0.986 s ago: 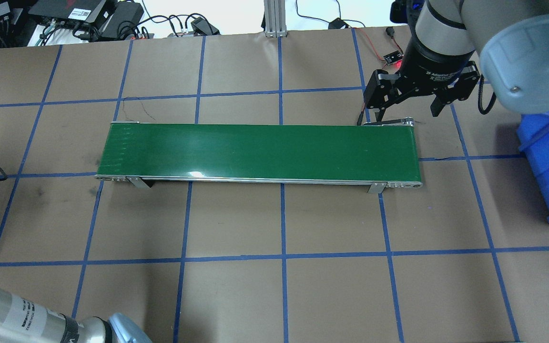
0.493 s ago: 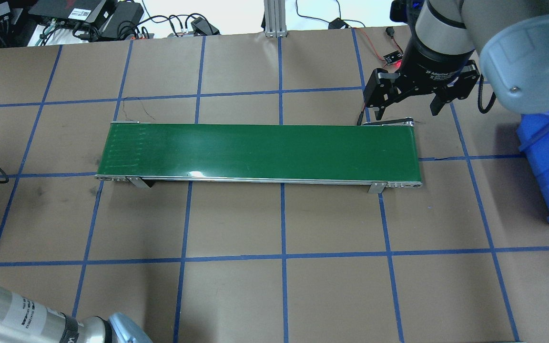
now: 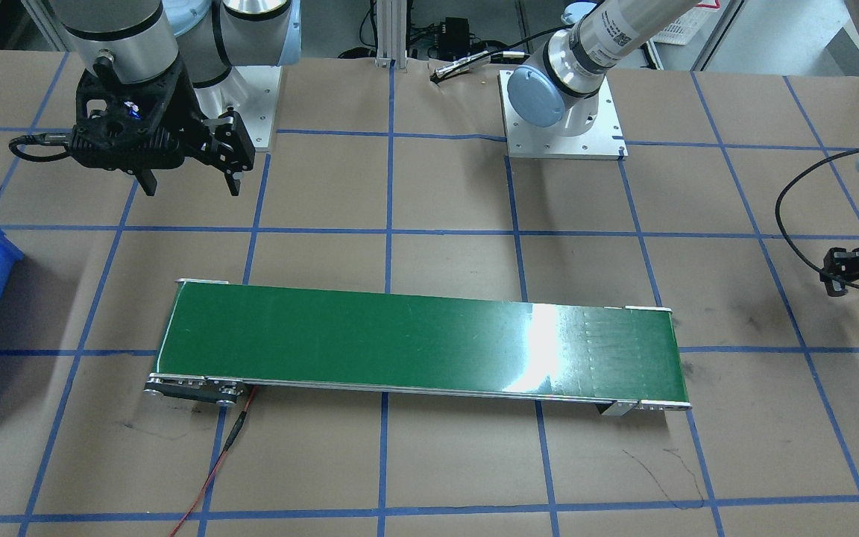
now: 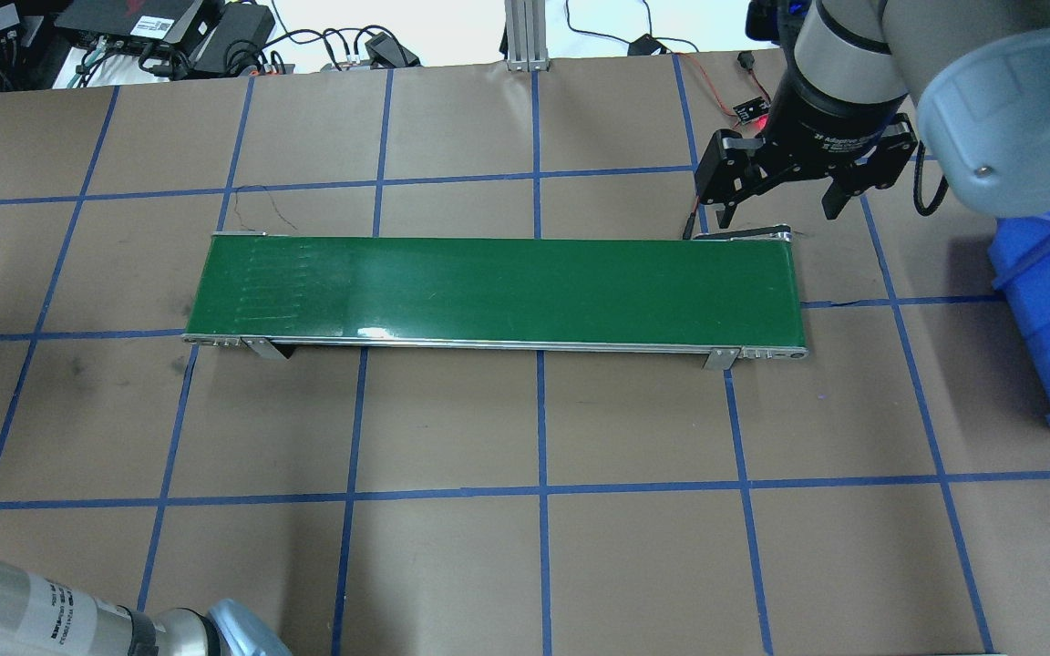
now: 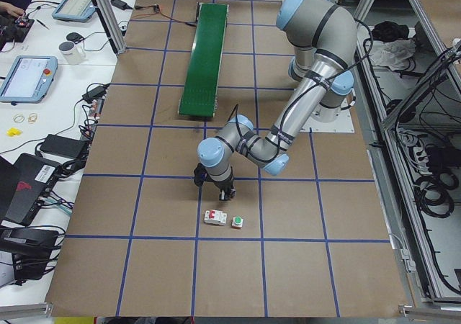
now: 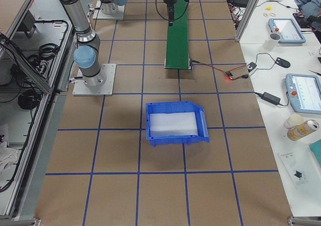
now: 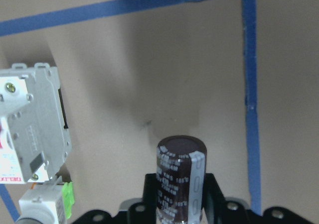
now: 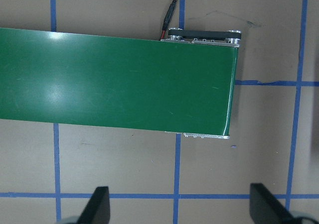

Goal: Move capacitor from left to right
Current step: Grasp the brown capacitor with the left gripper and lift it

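Grasp stage: left gripper [image 7: 179, 196] closed on the capacitor [image 7: 180, 167], apparently lifted clear beside the white switch [image 7: 30, 124]; the next move likely calls for carrying it to the green belt [image 4: 498, 290], near whose right end the right gripper [image 4: 778, 208] hovers wide open, empty.

Silver arms [image 3: 642, 13], pale-blue caps [image 3: 540, 93], seemingly labelled

The right gripper [image 4: 778, 219] hangs at the upper right of the overhead view, its fingers wide apart. The left gripper [image 7: 180, 186], at the bottom of its wrist view, squeezes the capacitor [image 7: 180, 167].
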Tool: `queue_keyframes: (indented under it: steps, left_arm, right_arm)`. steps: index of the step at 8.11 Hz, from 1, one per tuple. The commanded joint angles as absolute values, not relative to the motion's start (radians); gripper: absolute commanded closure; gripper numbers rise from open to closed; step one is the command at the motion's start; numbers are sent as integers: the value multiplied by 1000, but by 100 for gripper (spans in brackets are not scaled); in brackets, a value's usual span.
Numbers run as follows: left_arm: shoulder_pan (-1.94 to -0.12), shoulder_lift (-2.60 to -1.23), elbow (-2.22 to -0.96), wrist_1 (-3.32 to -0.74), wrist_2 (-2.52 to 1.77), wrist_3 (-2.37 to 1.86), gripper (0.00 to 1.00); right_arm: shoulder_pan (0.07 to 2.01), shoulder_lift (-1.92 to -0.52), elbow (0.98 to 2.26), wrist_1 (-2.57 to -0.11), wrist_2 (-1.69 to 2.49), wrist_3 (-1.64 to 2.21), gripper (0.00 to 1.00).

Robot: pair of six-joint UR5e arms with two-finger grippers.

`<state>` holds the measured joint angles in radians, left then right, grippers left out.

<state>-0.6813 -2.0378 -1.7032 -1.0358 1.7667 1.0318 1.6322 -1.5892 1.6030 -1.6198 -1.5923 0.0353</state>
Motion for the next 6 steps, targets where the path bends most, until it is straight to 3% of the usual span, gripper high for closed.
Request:
queue_keyframes:
  steps: [1,3,6]
  left_arm:
    - [-774,-1897,-1700,-1136,1712,985,100]
    - [-956,-1803,-1698,-1160,1649,811,100]
    - [-1176,-1792,-1698,-1148,1542,550,100]
  right_arm:
    - [1632,-1589,1603,-1620,-1592,37,0]
    - [1632,-1589,1603,-1620,-1592,35,0]
    - [1632,-1589,1603,-1621,-1592,37,0]
